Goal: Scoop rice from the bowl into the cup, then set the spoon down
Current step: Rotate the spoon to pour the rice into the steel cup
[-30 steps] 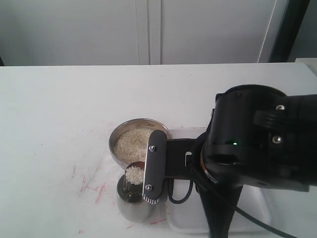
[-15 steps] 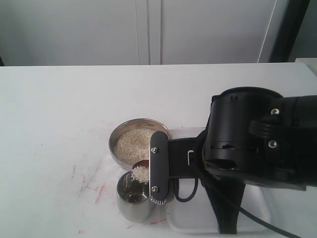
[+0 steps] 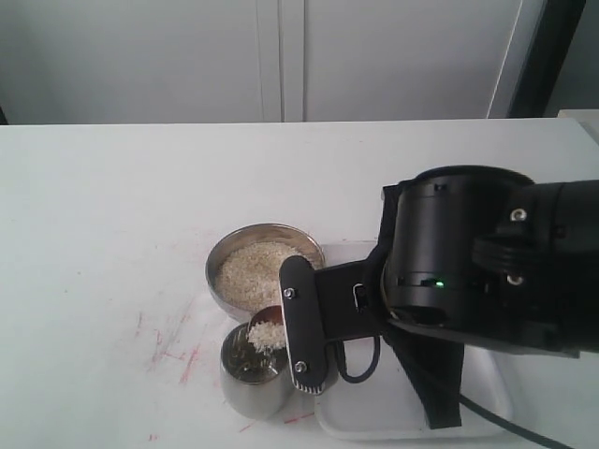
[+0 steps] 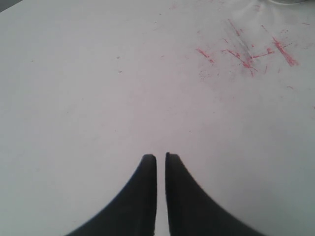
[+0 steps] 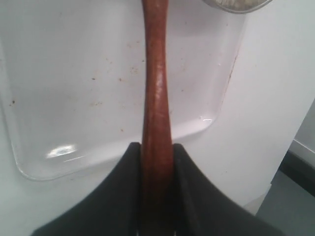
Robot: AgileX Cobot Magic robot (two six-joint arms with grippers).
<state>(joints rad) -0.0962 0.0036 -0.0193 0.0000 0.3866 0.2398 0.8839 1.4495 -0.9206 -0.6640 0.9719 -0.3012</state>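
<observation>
The steel bowl [image 3: 221,265] holds off-white rice [image 3: 251,266] in the middle of the table. Just in front of it stands the smaller steel cup [image 3: 245,385]. The reddish-brown spoon [image 3: 268,324] hangs over the cup's mouth with a heap of rice [image 3: 266,335] on it. My right gripper [image 3: 305,329] [image 5: 156,145] is shut on the spoon's handle [image 5: 156,88], which its finger hides in the exterior view. My left gripper [image 4: 161,156] is shut on nothing over bare table and is out of the exterior view.
A clear plastic tray [image 3: 374,416] [image 5: 74,98] lies to the right of the cup, under my right arm. Red scribble marks [image 3: 178,351] [image 4: 246,54] stain the white table left of the cup. A steel rim [image 5: 236,6] shows at the edge of the right wrist view.
My right wrist has rolled, so the gripper finger now leans. The spoon with its rice has shifted slightly right and lower over the cup. The left gripper shows no earlier frame.
</observation>
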